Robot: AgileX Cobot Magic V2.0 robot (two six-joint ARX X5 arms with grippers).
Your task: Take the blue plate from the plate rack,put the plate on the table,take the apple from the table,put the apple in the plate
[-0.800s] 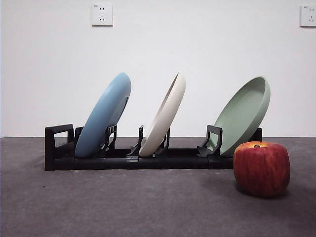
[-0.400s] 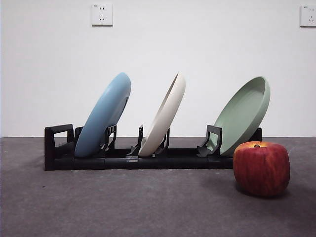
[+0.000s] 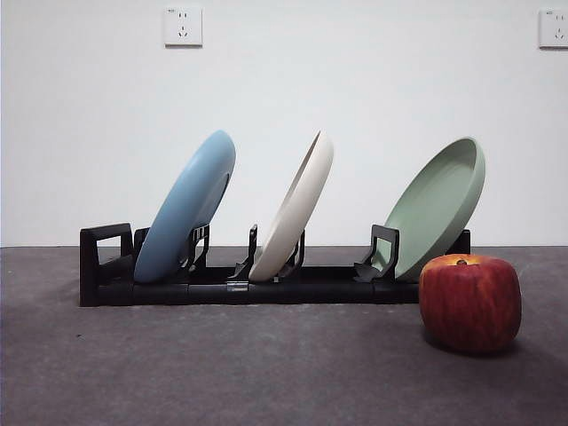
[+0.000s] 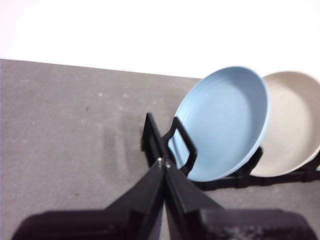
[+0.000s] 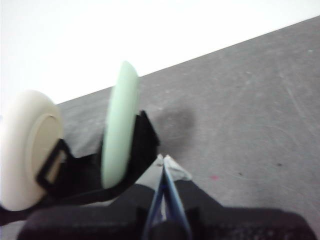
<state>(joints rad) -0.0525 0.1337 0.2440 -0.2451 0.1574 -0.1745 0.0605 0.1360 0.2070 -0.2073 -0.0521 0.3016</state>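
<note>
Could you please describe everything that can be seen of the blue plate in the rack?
The blue plate is a large, round, shallow dish in matte light blue with faint concentric rings inside and a raised rim. It stands on edge in the end slot of the black plate rack, leaning toward the cream-white plate without touching it. Only the rack's dividers touch it; neither end effector holds it.

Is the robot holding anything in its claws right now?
No. The left gripper and right gripper are both shut on nothing; the blue plate sits in the plate rack.
</note>
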